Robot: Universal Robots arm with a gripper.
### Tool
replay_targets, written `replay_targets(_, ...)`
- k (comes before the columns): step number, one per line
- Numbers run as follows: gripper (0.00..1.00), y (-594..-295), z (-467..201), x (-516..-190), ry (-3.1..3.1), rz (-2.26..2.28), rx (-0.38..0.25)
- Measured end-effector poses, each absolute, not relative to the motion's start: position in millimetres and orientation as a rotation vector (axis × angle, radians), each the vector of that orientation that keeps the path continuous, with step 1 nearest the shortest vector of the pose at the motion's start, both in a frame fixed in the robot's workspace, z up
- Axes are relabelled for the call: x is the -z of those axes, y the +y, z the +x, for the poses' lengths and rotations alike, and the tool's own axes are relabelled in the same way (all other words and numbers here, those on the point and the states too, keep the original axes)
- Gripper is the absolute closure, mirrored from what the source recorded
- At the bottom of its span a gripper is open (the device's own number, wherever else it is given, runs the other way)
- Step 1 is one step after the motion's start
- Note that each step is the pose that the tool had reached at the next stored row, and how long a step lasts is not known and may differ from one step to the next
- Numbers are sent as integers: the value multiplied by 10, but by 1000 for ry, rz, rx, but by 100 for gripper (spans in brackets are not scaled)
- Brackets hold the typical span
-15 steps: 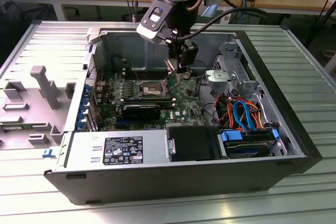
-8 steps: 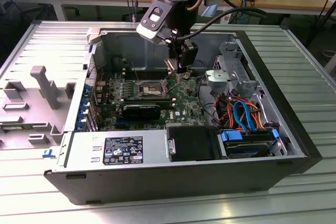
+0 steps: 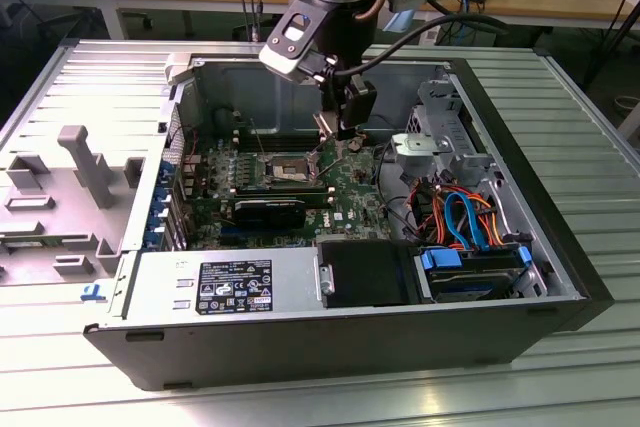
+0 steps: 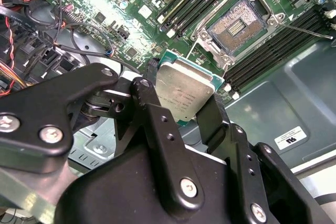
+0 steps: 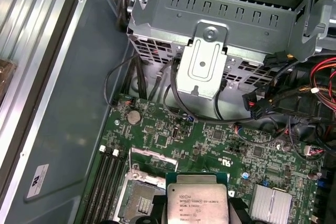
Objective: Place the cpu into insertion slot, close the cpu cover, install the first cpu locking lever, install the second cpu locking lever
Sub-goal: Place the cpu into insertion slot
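My gripper (image 4: pixel 184 98) is shut on the cpu (image 4: pixel 185 94), a small square chip with a silvery face and green edge, clamped by its sides between two black fingers (image 4: pixel 149 95). I hold it in the air above the green board, a short way off the insertion slot (image 4: pixel 237 23), whose dark pin field lies bare inside its metal rim. In the first wrist view the cpu (image 5: pixel 198 200) hangs beside the insertion slot (image 5: pixel 140 203), and the cpu cover (image 5: pixel 152 155) stands raised at its edge. A thin lever (image 4: pixel 310 32) sticks out loose. In the exterior view the gripper (image 3: pixel 345 139) hovers just to the right of the slot (image 3: pixel 288 169).
Memory slots (image 4: pixel 194 3) run beside the socket. A metal drive cage (image 5: pixel 210 19) and cable bundles (image 3: pixel 465 217) fill the case's right side in the exterior view. A black card (image 3: pixel 270 212) and power supply (image 3: pixel 225 287) sit nearer. Grey plastic parts (image 3: pixel 80 167) lie outside.
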State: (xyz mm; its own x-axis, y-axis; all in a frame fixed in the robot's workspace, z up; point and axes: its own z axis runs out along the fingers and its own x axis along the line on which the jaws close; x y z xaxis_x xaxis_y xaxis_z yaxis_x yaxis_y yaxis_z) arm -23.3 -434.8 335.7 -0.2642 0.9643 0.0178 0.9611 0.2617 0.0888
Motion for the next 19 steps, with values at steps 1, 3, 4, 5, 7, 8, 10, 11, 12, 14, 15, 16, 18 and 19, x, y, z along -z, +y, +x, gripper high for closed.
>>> replay_targets(1, 45, -4348, -233, -3356, 2463, 1881, -126)
replay_targets(3, 45, -4348, -232, -3356, 2462, 1882, -126)
replay_targets(4, 45, -4348, -233, -3356, 2462, 1882, -126)
replay_targets(5, 45, -4348, -233, -3356, 2462, 1882, -126)
replay_targets(7, 45, -4348, -233, -3356, 2461, 1884, -126)
replay_targets(8, 45, -4348, -233, -3355, 2457, 1888, -126)
replay_targets(10, 45, -4348, -233, -3354, 2453, 1894, -126)
replay_targets(11, 45, -4348, -233, -3354, 2452, 1894, -126)
replay_targets(12, 45, -4348, -233, -3354, 2451, 1895, -126)
replay_targets(14, 45, -4348, -233, -3354, 2451, 1896, -126)
replay_targets(15, 45, -4348, -233, -3354, 2449, 1897, -126)
replay_targets(16, 45, -4348, -233, -3354, 2448, 1899, -125)
replay_targets(18, 45, -4348, -233, -3354, 2446, 1902, -125)
replay_targets(19, 45, -4348, -233, -3354, 2444, 1905, -125)
